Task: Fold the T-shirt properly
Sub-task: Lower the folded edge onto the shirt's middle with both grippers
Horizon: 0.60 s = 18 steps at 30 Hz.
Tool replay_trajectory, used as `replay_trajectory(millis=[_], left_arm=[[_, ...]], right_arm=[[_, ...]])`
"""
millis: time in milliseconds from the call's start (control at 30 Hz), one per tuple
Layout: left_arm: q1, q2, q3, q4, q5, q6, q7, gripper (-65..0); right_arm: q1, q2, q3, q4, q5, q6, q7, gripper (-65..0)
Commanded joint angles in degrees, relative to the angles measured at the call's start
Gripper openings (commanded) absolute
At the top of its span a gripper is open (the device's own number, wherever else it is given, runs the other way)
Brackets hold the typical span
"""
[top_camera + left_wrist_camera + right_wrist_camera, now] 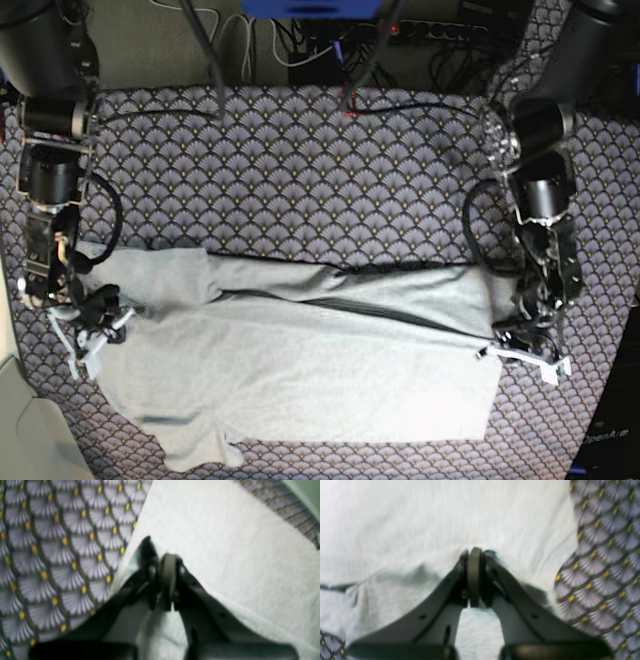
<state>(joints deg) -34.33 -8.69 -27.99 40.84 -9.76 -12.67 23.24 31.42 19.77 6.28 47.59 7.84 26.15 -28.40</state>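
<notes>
T-shirt [300,370] pinched at both ends. Left gripper [162,580]: jaws closed together on light grey fabric at shirt's edge, cloth bunched below fingertips. Right gripper [475,577]: jaws closed tight, fabric puckered up between them near shirt's opposite edge. Shirt lies spread across middle of tabletop, partly folded lengthwise, dark crease running along it, sleeve sticking out at near corner on right gripper's side. Purple-grey fan-patterned tablecloth [300,170] underneath, showing on all sides. Cables [300,45] at far edge.
</notes>
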Motion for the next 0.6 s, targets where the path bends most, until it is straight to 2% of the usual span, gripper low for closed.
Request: replay_trajectory(millis=[0, 100, 233, 367, 567], left_arm=[[-2.5, -0.9, 0.1, 1.1, -0.4, -0.1, -1.3, -64.6], [-3.5, -0.9, 0.3, 1.1, -0.3, -0.1, -1.3, -64.5], [-3.6, -1.0, 5.2, 1.1, -0.4, -0.1, -1.8, -64.5], [-3.6, -1.0, 7.0, 1.1, -0.4, -0.1, -1.8, -64.5], [-4.8, -1.1, 7.0, 1.4, -0.4, -0.1, -1.8, -64.5]], right_arm=[[2.0, 1.5, 0.2, 1.0, 0.6, 0.1, 1.0, -65.0], [2.8, 1.7, 0.1, 0.9, 0.6, 0.1, 1.0, -65.0], [3.2, 1.7, 0.1, 0.9, 0.6, 0.1, 1.0, -65.0], [4.2, 1.7, -0.3, 0.9, 0.6, 0.1, 1.1, -65.0], [6.0, 2.8, -7.7, 0.9, 0.6, -0.2, 3.3, -65.0]])
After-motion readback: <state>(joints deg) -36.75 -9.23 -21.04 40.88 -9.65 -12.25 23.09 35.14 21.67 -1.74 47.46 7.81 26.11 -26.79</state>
